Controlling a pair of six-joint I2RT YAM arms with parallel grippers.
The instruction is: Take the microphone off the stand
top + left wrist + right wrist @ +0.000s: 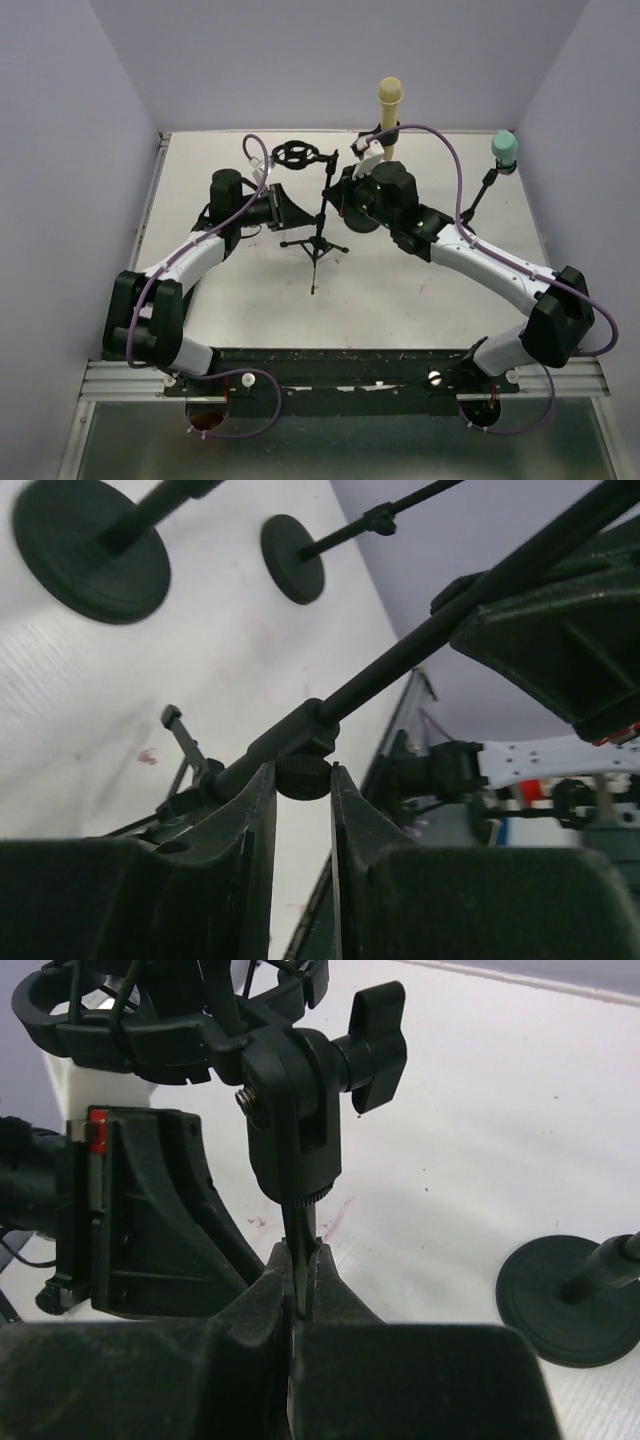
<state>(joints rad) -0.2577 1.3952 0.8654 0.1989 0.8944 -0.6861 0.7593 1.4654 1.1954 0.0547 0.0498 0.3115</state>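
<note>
- Two microphones were in sight, each seated on top of its own stand at the far side of the table (400, 290). The cream microphone (390, 97) was far centre and the teal microphone (505, 147) far right.
- Neither gripper was on either of them.
- Both arms were on a third stand: the tripod stand (318, 243), mid-table, legs spread on the white surface, with one arm on each side of it.
- From the left side, the left gripper (302, 772) sat at the pole's joint. Its fingers were closed in on the small round knob (303, 778) there, which was pinched between the tips with only a narrow gap between them.
- Higher up, the right gripper (302, 1260) had its fingers clamped shut on the thin rod just under the swivel.
- The shock mount (170, 1020) topped that rod, with a wing bolt (372, 1040) sticking out sideways from the swivel.
- The mount held no microphone.
- In the left wrist view the round bases (90, 545) of the other two stands lay flat on the table beyond the tripod's pole, side by side but apart.
- The cream one stood just behind the right arm's wrist. The teal one was well off to the right.
</note>
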